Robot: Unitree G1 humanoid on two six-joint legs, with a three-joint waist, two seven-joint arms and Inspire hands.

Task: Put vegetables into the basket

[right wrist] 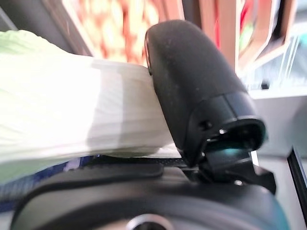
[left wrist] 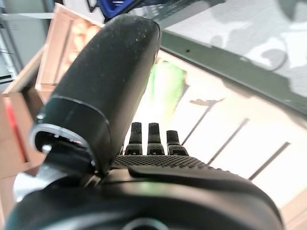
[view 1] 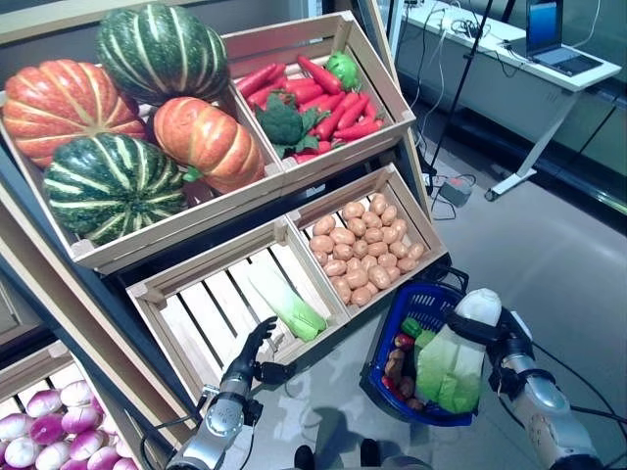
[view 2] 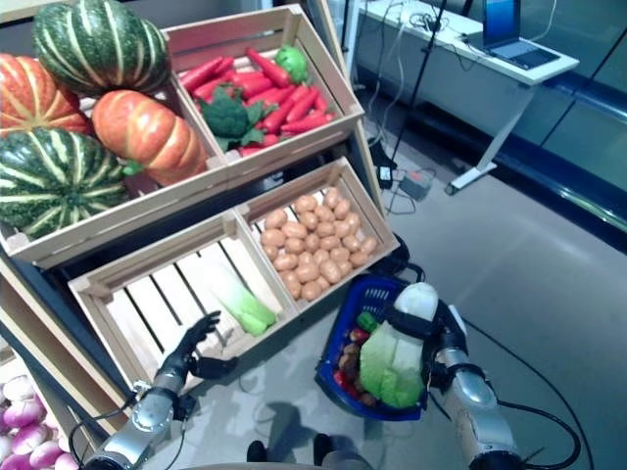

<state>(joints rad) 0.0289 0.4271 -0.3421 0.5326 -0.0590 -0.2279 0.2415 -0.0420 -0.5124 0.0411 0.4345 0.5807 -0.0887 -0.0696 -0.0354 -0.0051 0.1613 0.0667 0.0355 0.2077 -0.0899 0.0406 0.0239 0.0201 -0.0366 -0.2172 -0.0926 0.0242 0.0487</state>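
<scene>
Your left hand [view 1: 251,354] hangs slack-fingered and empty at the front edge of the slatted crate [view 1: 196,311], one cabbage [view 1: 287,304] lying in it just beyond the fingertips; your right hand [view 1: 487,338] is clamped round a second cabbage [view 1: 453,364], leafy end down over the blue basket [view 1: 428,297]; lower it clear of the rim before letting go.

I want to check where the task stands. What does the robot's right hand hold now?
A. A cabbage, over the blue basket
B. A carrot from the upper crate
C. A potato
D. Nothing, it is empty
A: the right hand is curled round the white stem end of a cabbage, whose green leaves hang over the blue basket; the right wrist view shows the thumb pressed on its pale stem.
</scene>
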